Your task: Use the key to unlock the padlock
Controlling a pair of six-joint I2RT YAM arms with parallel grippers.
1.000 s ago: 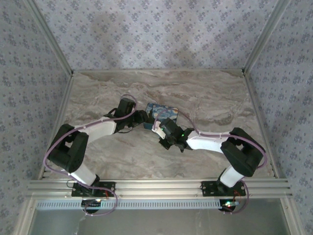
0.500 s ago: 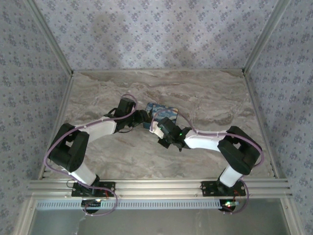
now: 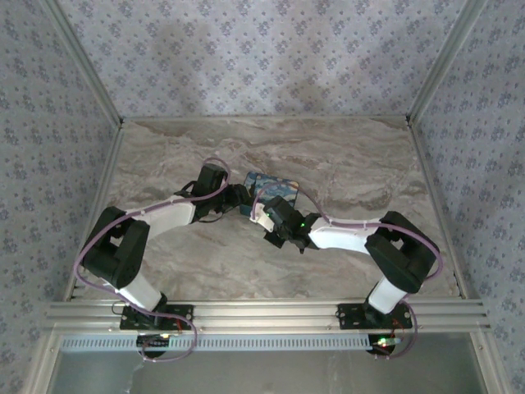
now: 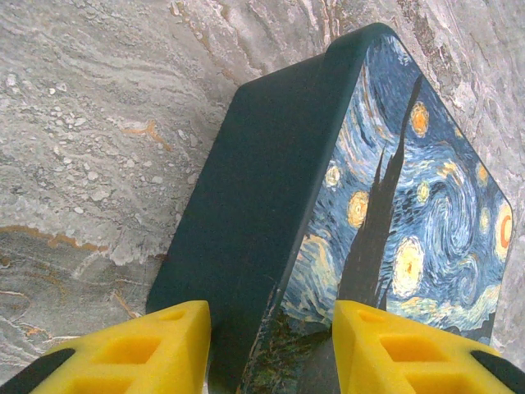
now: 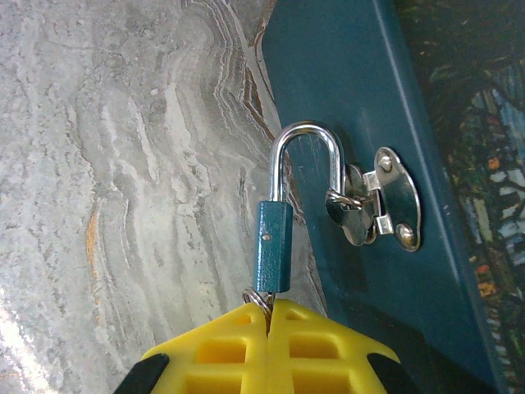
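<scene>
Right wrist: padlock (image 5: pixel 272 246) axis points away, shackle (image 5: pixel 305 131) in hasp (image 5: pixel 385 201); right hand (image 5: pixel 268 309) pinches key (image 5: pixel 257 298); left hand (image 4: pixel 271 316) clamps box (image 4: pixel 262 180).

The key is hidden between the right end effector's (image 5: pixel 268 316) closed pads (image 5: pixel 225 349) below the padlock (image 5: pixel 272 246), only its ring (image 5: pixel 257 297) showing.

Right tool (image 3: pixel 262 214) shifted slightly left toward box (image 3: pixel 274 185); right elbow pulled inward.

Both arms are bent, elbows out, with wrists meeting mid-scene. The left arm (image 3: pixel 164 215) sits low; the left gripper (image 4: pixel 271 312) has its fingers (image 4: pixel 131 349) part-spread and clamped across the box (image 4: pixel 262 180) edge. The right arm (image 3: pixel 349 238) is folded inward, and the right gripper (image 5: pixel 268 310) has its fingers pressed together, pinching the key (image 5: pixel 259 297).
</scene>
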